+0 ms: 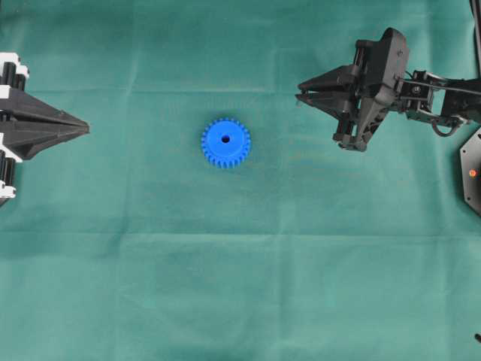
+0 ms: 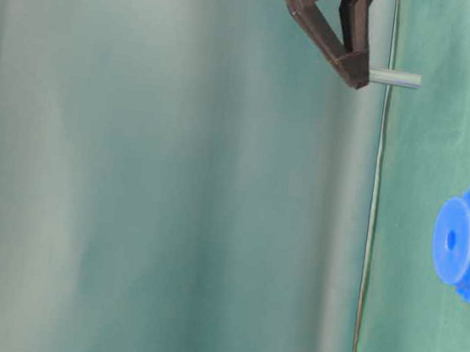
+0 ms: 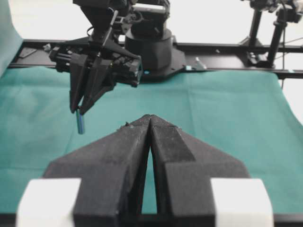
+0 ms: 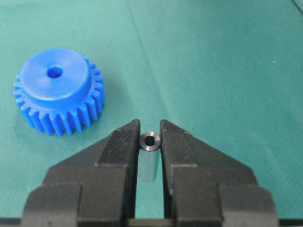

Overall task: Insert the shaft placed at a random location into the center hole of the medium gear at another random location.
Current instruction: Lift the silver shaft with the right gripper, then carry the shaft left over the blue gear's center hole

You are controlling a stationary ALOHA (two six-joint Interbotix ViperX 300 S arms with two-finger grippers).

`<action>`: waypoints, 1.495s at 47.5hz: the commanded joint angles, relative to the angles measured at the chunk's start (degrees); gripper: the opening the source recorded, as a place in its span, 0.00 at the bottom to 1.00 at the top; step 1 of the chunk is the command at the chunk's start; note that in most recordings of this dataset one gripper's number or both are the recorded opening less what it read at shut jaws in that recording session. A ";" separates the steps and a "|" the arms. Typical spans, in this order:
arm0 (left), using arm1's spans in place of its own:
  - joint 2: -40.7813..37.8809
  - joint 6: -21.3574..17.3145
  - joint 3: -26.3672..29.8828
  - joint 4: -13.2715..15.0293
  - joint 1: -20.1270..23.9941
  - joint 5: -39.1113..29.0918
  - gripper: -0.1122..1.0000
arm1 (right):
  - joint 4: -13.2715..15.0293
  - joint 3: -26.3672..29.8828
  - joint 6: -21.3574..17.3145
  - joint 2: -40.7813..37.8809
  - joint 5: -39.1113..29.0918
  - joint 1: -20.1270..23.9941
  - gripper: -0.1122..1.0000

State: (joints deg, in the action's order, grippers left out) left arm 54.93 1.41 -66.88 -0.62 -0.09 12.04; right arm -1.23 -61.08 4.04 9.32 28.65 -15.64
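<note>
The medium gear is bright blue and lies flat on the green cloth, its center hole dark and facing up. My right gripper hangs above the cloth to the gear's right, shut on the shaft, a short grey metal pin held upright between the fingertips. In the right wrist view the gear lies ahead and to the left of the shaft. The table-level view shows the shaft sticking out below the fingertips, clear of the cloth. My left gripper rests shut and empty at the left edge.
Green cloth covers the whole table. A black device with a red light sits at the right edge. The right arm's base and frame rails stand at the far side in the left wrist view.
</note>
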 commanded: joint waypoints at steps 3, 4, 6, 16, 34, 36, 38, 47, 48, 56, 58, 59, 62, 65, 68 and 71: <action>-0.53 0.09 0.79 -0.09 -0.09 0.18 0.10 | 0.00 1.14 0.44 1.05 0.00 0.00 0.22; -0.53 0.09 0.79 -0.18 -0.09 0.18 0.10 | 0.00 1.14 0.44 1.05 0.00 0.00 0.22; -0.53 0.09 0.79 -0.09 -0.09 0.18 0.10 | 0.00 1.23 0.44 1.05 0.09 0.00 0.22; -0.53 0.09 0.79 -0.18 -0.09 0.18 0.10 | 0.00 1.41 0.35 0.79 0.35 0.53 0.22; -0.53 0.09 0.79 -0.09 -0.09 0.18 0.10 | -0.88 7.82 0.09 -4.57 0.70 5.27 0.22; -0.53 0.09 0.79 -0.18 -0.09 0.09 0.10 | -0.88 8.79 0.09 -5.27 0.70 5.80 0.22; -0.62 0.09 0.79 -0.18 -0.09 0.18 0.10 | -0.88 10.02 0.09 -6.15 0.70 6.33 0.22; -0.62 0.09 0.79 -0.18 -0.09 0.09 0.10 | -0.88 14.77 0.09 -9.32 0.44 7.73 0.22; -0.62 0.09 0.79 -0.09 -0.09 0.09 0.10 | -0.88 15.29 0.09 -9.58 0.44 7.82 0.22; -0.53 0.09 0.79 -0.09 -0.09 0.18 0.10 | -0.88 18.63 0.09 -11.69 -0.79 8.70 0.22; -0.53 0.09 0.79 -0.09 -0.09 0.09 0.10 | -0.88 19.25 0.09 -12.04 -1.05 8.79 0.22; -0.53 0.09 0.79 -0.09 -0.09 0.18 0.10 | -0.88 19.60 0.09 -12.22 -1.23 8.88 0.22; -0.53 0.09 0.79 -0.18 -0.09 0.18 0.10 | -0.88 20.48 0.09 -12.74 -1.58 9.14 0.22; -0.53 0.09 0.79 -0.09 -0.09 0.09 0.10 | -0.88 21.27 0.09 -13.27 -1.85 9.49 0.22; -0.53 0.09 0.79 -0.18 -0.09 0.09 0.10 | -0.88 21.88 0.09 -13.62 -2.02 9.76 0.22; -0.53 0.00 0.79 -0.18 -0.09 0.09 0.10 | -0.88 22.41 0.09 -13.89 -2.11 10.02 0.22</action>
State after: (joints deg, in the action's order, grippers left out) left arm 54.76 1.41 -66.88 -0.62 -0.09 11.87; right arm -1.93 -40.61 4.04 -5.19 26.89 -6.06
